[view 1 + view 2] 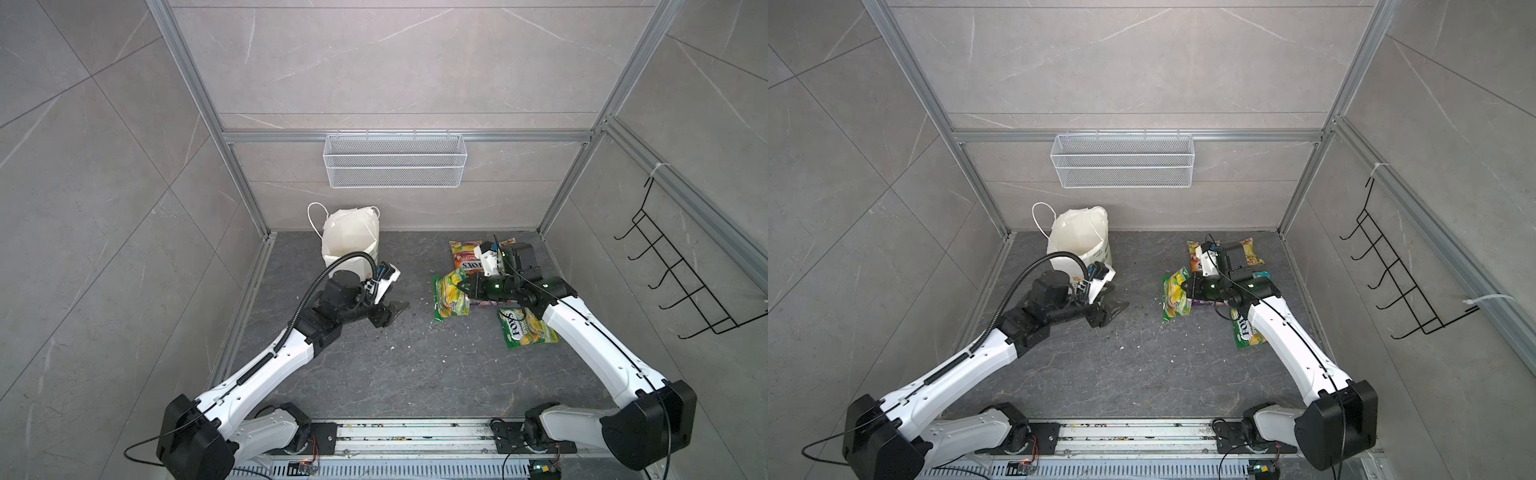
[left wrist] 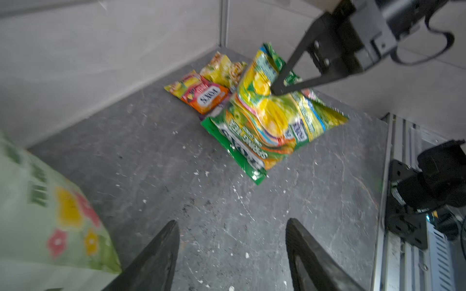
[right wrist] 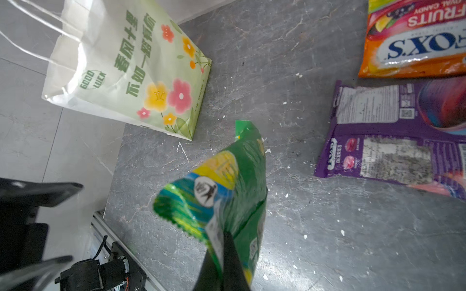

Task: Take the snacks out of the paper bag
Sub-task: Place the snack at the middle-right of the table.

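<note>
Mesh basket (image 1: pixel 395 166) and black hook rack (image 1: pixel 683 266) hang on walls (image 1: pixel 395 62).

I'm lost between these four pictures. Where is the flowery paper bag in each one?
A top view: the paper bag stands open near the back wall.
A top view: same spot.
Left wrist view: blurred flowered side, beside the open left gripper.
Right wrist view: flowered front, across the floor from the held packet.
Shared landmark: the green-yellow packet pinched in the right gripper.
</note>
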Controlling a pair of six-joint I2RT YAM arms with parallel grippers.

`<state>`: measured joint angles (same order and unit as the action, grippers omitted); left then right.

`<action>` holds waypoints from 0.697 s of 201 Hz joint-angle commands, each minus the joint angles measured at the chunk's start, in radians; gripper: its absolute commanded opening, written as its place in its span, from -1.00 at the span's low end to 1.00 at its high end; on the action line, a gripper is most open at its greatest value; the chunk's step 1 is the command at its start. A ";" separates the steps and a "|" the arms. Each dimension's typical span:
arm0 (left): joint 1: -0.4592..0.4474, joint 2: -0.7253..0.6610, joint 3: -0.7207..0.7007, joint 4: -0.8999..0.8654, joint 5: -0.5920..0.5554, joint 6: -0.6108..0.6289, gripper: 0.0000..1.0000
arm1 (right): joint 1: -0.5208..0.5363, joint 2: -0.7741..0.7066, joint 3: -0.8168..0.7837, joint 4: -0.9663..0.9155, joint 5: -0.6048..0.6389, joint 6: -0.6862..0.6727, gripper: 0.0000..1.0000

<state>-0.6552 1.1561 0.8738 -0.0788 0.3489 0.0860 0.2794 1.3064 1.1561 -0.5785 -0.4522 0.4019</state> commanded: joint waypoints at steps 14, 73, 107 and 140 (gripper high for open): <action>-0.032 0.029 -0.080 0.226 0.095 -0.011 0.38 | -0.065 0.059 -0.007 -0.121 -0.145 -0.076 -1.00; -0.034 0.134 -0.144 0.316 0.017 -0.002 0.40 | -0.107 0.157 -0.106 -0.067 -0.084 -0.115 -1.00; -0.033 0.159 -0.185 0.387 -0.016 -0.040 0.40 | -0.118 0.197 -0.126 -0.073 0.024 -0.143 -1.00; -0.034 0.169 -0.191 0.373 -0.047 -0.030 0.40 | -0.118 0.223 -0.120 -0.126 0.172 -0.153 -1.00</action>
<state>-0.6876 1.3220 0.6746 0.2283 0.3336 0.0612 0.1623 1.5043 1.0359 -0.6624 -0.4210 0.2829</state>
